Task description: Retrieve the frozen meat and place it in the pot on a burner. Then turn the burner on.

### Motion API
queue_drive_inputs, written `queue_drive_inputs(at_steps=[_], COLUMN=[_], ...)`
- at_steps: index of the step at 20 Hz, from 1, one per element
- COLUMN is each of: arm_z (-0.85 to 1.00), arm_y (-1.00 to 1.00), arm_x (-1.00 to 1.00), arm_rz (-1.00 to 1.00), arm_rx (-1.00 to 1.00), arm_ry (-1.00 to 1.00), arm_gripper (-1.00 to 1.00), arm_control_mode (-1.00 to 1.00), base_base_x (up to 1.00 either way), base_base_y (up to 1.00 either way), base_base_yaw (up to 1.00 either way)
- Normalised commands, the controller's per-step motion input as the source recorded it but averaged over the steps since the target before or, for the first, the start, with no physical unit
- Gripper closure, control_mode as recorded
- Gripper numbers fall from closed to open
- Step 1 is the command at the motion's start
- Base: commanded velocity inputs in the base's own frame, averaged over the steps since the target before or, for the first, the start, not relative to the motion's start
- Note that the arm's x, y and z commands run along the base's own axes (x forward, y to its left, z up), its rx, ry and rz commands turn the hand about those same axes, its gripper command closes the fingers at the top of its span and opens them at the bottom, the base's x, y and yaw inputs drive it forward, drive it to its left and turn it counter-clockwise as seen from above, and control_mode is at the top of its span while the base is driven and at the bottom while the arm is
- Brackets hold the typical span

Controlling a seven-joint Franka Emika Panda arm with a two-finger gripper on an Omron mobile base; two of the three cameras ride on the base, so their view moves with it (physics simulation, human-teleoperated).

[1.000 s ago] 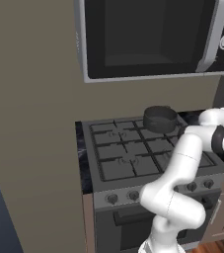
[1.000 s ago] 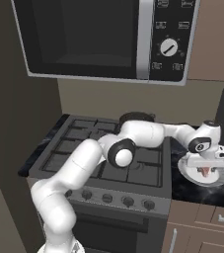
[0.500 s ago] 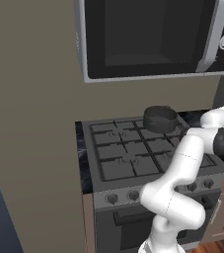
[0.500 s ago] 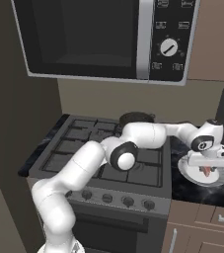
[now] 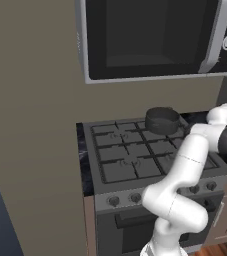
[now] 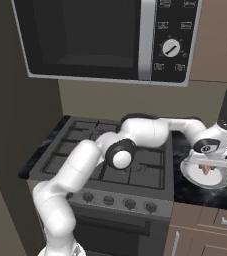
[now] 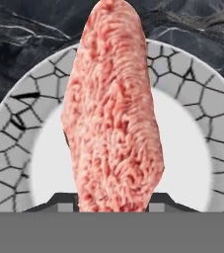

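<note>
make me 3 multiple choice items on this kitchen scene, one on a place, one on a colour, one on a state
1. Where is the pot?
A. on the stove's back right grate
B. on the counter
C. inside the microwave

2. What colour is the meat?
A. pale green
B. dark brown
C. pinkish red

3. How is the end effector?
A. wide open above the stove
C. shut on the pot's rim
B. shut on the meat over the plate

Answers:
1 A, the left base view shows it at the back right of the stove.
2 C, the hand view shows pinkish red.
3 B, the hand view shows the meat between the fingertips with the plate behind.
</note>
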Motion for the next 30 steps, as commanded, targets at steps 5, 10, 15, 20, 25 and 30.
queue_drive_inputs(at_steps=[5, 10, 15, 20, 25, 30], arm_z=[0.0, 0.24, 0.48, 0.2, 0.37, 0.56], arm_y=[0.41, 0.42, 0.22, 0.37, 0.3, 0.26], arm_x=[-0.35, -0.11, -0.1, -0.01, 0.0, 0.0], arm_rz=[0.0, 0.0, 0.0, 0.05, 0.09, 0.11], arm_rx=[0.0, 0.0, 0.0, 0.0, 0.0, 0.0], arm_ry=[-0.16, -0.26, -0.25, -0.12, 0.0, 0.0], arm_gripper=[1.0, 1.0, 1.0, 1.0, 1.0, 1.0], arm_control_mode=[-1.0, -1.0, -1.0, -1.0, -1.0, -1.0], base_base_x=[0.0, 0.0, 0.0, 0.0, 0.0, 0.0], base_base_y=[0.0, 0.0, 0.0, 0.0, 0.0, 0.0], base_base_yaw=[0.0, 0.0, 0.0, 0.0, 0.0, 0.0])
